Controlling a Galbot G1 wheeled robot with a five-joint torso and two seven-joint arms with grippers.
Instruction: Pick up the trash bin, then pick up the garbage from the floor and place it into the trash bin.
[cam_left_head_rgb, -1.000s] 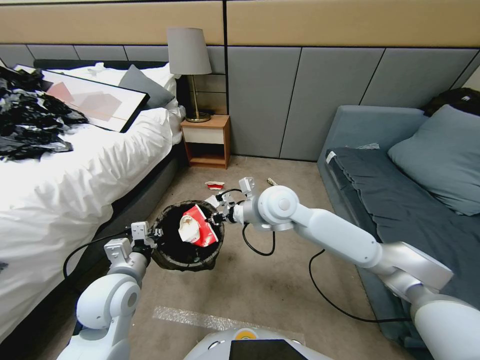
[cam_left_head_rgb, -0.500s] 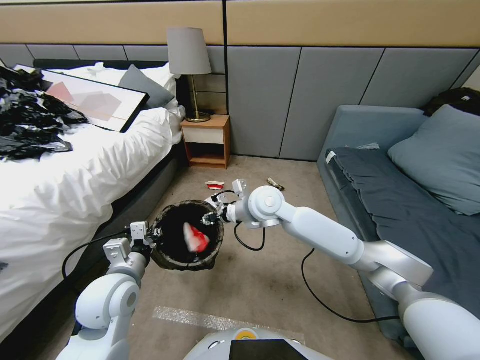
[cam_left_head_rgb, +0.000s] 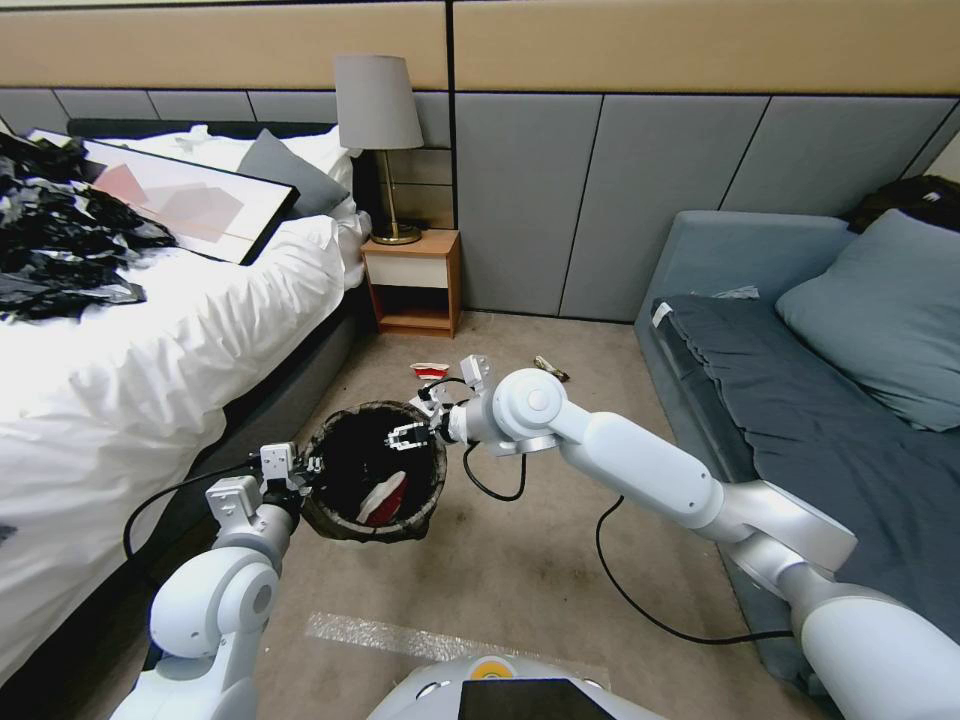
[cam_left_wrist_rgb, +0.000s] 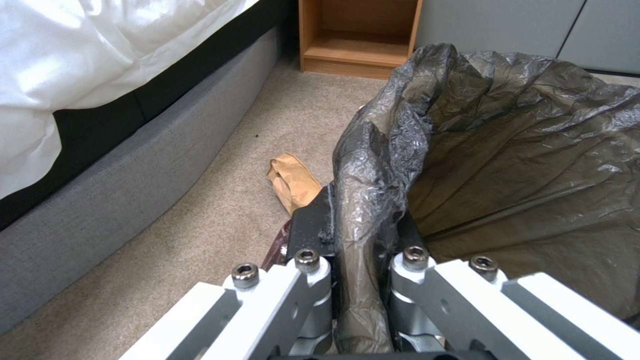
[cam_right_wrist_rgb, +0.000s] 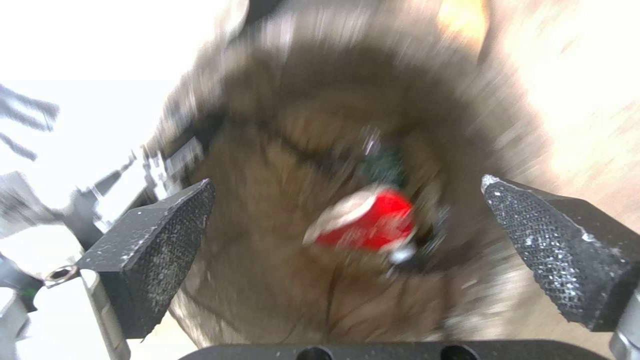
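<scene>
My left gripper (cam_left_head_rgb: 303, 468) is shut on the near-left rim of the trash bin (cam_left_head_rgb: 340, 527), holding it off the carpet. The left wrist view shows its fingers (cam_left_wrist_rgb: 313, 235) clamped on the dark bag folded over the bin's rim (cam_left_wrist_rgb: 373, 165). My right gripper (cam_left_head_rgb: 405, 437) hangs open over the bin's mouth, with nothing between its pads (cam_right_wrist_rgb: 160, 240). A red-and-white wrapper (cam_left_head_rgb: 384, 497) lies inside the bin, seen blurred below the right gripper (cam_right_wrist_rgb: 347, 182) as a red wrapper (cam_right_wrist_rgb: 373, 225). More garbage lies on the floor: another red-and-white wrapper (cam_left_head_rgb: 430, 371), a dark wrapper (cam_left_head_rgb: 550, 368) and a brown cardboard piece (cam_left_wrist_rgb: 293, 182).
A bed with white bedding (cam_left_head_rgb: 150, 340) runs along the left, with black plastic sheeting (cam_left_head_rgb: 60, 240) on it. A wooden nightstand (cam_left_head_rgb: 412, 283) with a lamp stands at the back. A blue-grey sofa (cam_left_head_rgb: 800, 380) lines the right side. Cables hang from my arms over the carpet between them.
My right gripper opened and let go of the red-and-white wrapper, which dropped to the bottom of the bin. The right arm shifted slightly left over the bin. The left arm held still.
</scene>
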